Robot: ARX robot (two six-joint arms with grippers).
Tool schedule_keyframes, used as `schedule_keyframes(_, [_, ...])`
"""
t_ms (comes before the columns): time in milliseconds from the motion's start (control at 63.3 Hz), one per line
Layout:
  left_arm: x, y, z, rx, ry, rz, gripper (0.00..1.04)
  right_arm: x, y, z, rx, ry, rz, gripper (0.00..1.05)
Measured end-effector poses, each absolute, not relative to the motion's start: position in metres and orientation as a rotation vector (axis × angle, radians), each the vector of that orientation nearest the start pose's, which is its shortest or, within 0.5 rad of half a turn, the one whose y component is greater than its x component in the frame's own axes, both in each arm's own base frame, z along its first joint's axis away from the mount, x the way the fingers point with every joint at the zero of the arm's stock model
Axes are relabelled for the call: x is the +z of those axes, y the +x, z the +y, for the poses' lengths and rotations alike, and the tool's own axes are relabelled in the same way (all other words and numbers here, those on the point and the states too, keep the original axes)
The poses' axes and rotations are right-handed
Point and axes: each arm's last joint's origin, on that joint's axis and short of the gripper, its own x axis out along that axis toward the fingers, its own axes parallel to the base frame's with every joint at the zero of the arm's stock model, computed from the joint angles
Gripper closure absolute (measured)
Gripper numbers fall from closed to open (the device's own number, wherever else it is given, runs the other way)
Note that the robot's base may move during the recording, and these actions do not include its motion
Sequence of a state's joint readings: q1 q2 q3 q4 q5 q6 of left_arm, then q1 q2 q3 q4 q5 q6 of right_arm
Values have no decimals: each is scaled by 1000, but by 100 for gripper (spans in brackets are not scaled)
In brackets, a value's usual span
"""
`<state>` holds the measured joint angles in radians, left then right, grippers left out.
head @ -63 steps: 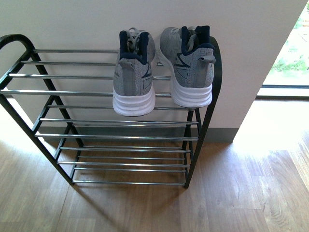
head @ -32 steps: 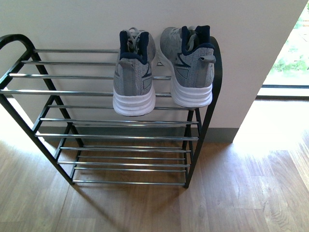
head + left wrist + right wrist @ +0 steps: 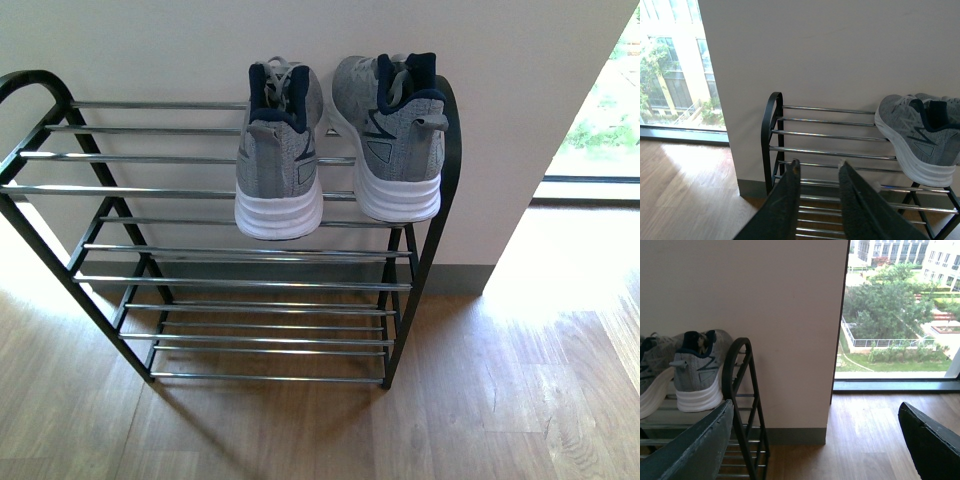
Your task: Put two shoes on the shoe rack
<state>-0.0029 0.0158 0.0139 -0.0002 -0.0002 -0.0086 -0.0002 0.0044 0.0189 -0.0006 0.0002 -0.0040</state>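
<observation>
Two shoes in all: inner shoe point(image 3: 278, 150) and end shoe point(image 3: 392, 130). One shoe rack point(image 3: 150, 190), black-framed, with several tiers of thin silver bars, four bars on the top tier. Two grippers, each seen only from its own wrist camera; no arm in the front view.

Both shoes on the top tier, toward the rack's right end, side by side and nearly touching, toes to the pale wall point(image 3: 150, 50), heels toward the camera. Grey knit uppers, dark navy lining at the collars, thick white ribbed soles, a dark zigzag mark on the sides. Heel soles hanging just past the front bar. End shoe just beside the curved black end frame. Lower tiers bare, standing on a wooden floor point(image 3: 500, 400).

Left gripper point(image 3: 818, 164) held off the rack's left end, pointing across the tiers, dark fingers point(image 3: 787, 200) set narrowly apart with nothing between them. Inner shoe point(image 3: 915, 135) well apart from it, at the far end of the same top tier.

Right gripper point(image 3: 815, 407) held off the rack's right end, fingers point(image 3: 695, 445) spread wide and gripping nothing. End shoe point(image 3: 697, 365) beyond the end frame, inner shoe point(image 3: 647, 365) partly cut off past it. Window point(image 3: 890, 315) onto trees and buildings beside the wall.
</observation>
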Motion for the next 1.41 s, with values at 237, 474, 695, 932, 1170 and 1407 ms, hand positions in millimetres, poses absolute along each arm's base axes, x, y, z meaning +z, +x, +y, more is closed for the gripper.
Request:
schedule_keyframes(237, [167,98,0,-1,-9,2,24,170,97,0,3,-4,-14,9])
schedule_keyframes(474, [167,98,0,-3,-6,2,9,170,97,0,-2,-4,-14,9])
schedule_keyframes(695, [167,98,0,-3,-6,2,9,170,97,0,-2,-4,-14,9])
schedule_keyframes(932, [167,98,0,-3,-5,2,9,170,97,0,0,-4,-14,9])
schedule_keyframes(1170, [167,98,0,-3,-5,2,9,170,97,0,0,-4,-14,9])
schedule_keyframes(1407, [167,98,0,-3,-5,2,9,170,97,0,0,-4,-14,9])
